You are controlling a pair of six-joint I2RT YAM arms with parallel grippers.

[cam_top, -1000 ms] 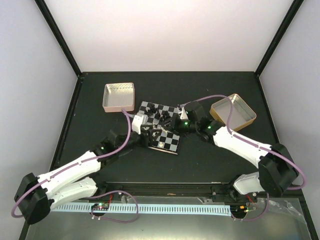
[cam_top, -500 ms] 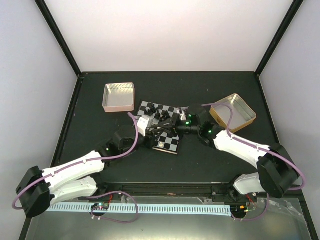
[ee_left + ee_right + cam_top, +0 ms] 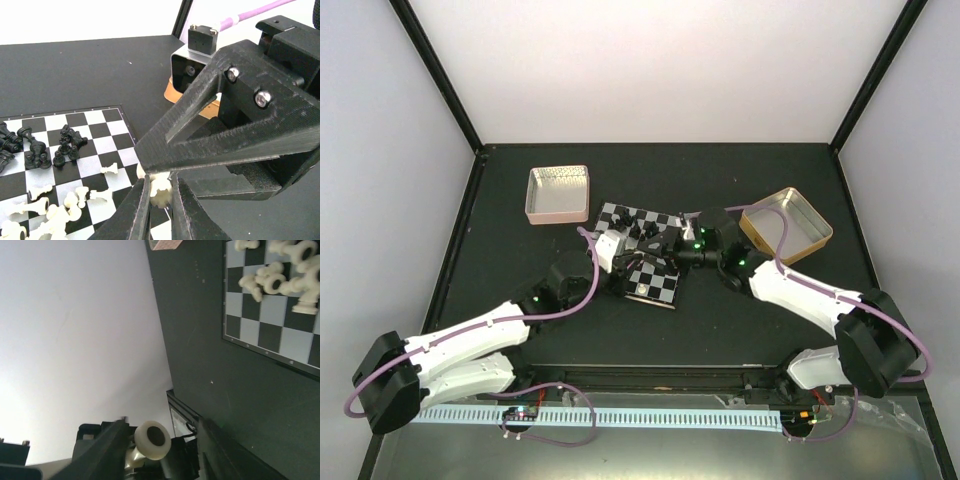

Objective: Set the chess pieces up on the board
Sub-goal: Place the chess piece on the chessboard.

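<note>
Hanging just above the board (image 3: 658, 282), a cream-white chess piece (image 3: 161, 192) is pinched between the fingers of the left gripper (image 3: 160, 184), which are drawn in narrow against its sides. The right gripper (image 3: 162, 424) is met there almost tip to tip. In its own wrist view the same piece is seen base-on (a round foot with a dark hollow in the middle) between its fingers (image 3: 107, 450), which are parted, with a clear gap left on one side of the piece. Whether the other finger touches it cannot be told.

On the board, black pieces (image 3: 35, 150) are clustered on a few squares, some upright and some toppled. Cream-white pieces (image 3: 55, 212) are strewn on their sides close by. A pink tin (image 3: 558, 193) is set on the dark surface (image 3: 500, 250) near the board's far left corner, and a gold tin (image 3: 786, 225) is set off to the board's right.
</note>
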